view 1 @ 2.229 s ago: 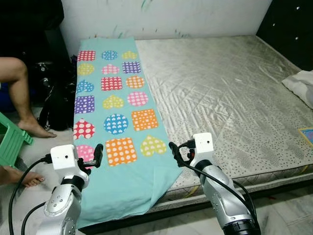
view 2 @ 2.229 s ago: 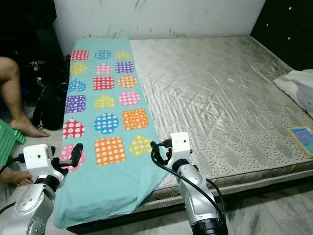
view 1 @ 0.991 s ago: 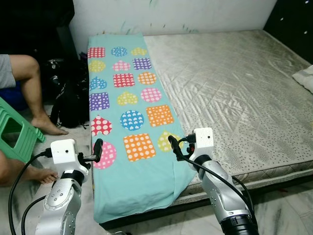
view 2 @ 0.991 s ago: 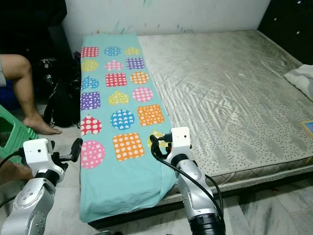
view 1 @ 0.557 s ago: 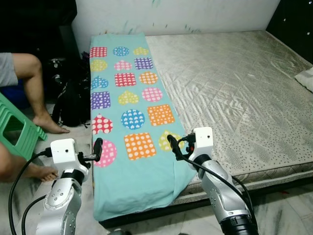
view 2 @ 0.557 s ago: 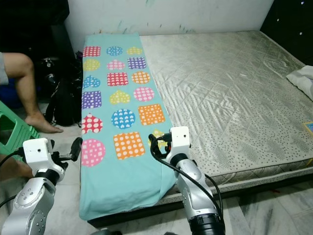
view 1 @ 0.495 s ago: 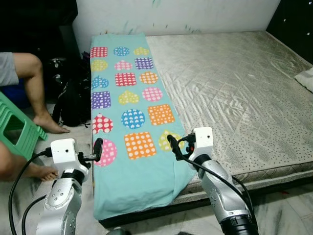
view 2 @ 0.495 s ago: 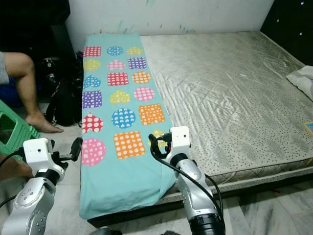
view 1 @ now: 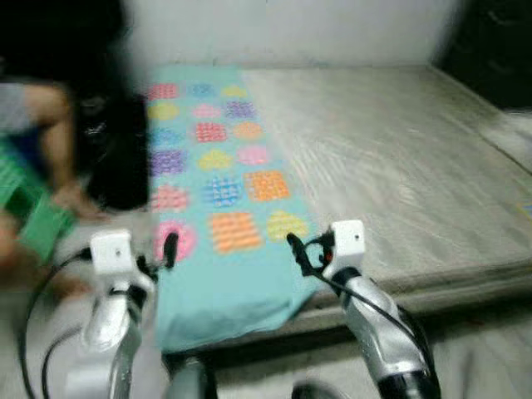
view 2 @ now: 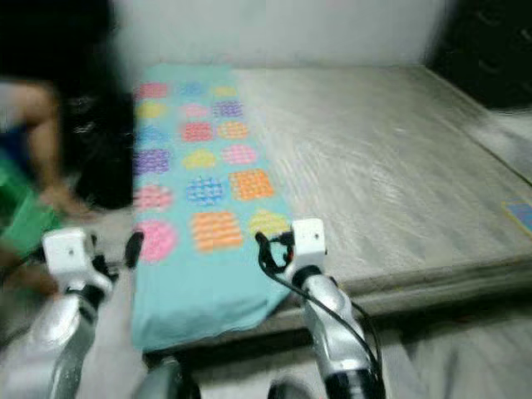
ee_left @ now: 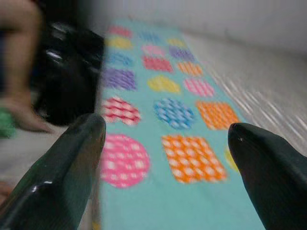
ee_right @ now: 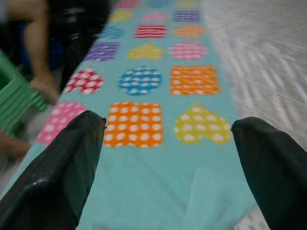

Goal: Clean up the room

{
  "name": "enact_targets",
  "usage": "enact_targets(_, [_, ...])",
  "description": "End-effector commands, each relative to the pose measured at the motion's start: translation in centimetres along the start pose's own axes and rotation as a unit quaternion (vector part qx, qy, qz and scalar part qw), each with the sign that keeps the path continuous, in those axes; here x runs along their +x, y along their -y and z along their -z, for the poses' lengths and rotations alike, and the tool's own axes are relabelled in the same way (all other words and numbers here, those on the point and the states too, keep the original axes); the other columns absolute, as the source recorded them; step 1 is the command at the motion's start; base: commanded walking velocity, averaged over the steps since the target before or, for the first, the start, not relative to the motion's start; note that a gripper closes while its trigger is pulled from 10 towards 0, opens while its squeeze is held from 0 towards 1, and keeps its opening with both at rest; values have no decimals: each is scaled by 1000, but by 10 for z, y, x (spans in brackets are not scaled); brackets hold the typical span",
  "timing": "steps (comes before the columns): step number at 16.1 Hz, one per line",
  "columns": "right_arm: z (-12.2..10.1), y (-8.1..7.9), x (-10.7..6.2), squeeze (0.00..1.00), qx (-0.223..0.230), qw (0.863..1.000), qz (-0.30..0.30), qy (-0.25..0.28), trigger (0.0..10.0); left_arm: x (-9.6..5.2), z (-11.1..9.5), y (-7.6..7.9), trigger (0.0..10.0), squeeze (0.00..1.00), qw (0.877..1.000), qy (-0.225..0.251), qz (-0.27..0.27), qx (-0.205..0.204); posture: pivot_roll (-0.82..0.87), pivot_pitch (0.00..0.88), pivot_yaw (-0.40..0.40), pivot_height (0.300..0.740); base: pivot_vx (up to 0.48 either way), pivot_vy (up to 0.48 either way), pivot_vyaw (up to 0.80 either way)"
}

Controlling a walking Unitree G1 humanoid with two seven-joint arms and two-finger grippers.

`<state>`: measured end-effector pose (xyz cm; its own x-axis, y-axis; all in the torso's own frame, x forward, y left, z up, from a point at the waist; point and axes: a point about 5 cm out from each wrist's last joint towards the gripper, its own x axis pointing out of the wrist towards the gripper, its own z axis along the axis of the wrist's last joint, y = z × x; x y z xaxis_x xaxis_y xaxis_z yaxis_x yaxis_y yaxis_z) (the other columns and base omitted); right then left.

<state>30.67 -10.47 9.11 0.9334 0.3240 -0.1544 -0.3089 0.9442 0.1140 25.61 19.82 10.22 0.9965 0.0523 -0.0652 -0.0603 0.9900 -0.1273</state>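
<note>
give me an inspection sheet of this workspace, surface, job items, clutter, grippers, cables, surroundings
surface: bare grey quilted mattress; head views blurred.
job's things: turquoise blanket with coloured dotted shapes, laid flat along the mattress's left edge, its near end hanging over the foot.
clutter: black bag on the floor beside the bed; small flat item at the mattress's right edge, too blurred to name.
grippers: left gripper open, raised before the blanket's near left corner; right gripper open, over its near right edge; both hold nothing.
cables: black cable looping from the left wrist, another along the right arm.
surroundings: seated person's leg, green stool, white wall.
</note>
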Motion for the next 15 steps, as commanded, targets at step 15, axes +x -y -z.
enact_targets(15, [7, 0, -2, 0, 5, 1000, 1, -4, 10000, -1, 6, -1, 10000, 0, 1000, -11, 14, -1, -42, 80, -34, 602, 16, 0, 0])
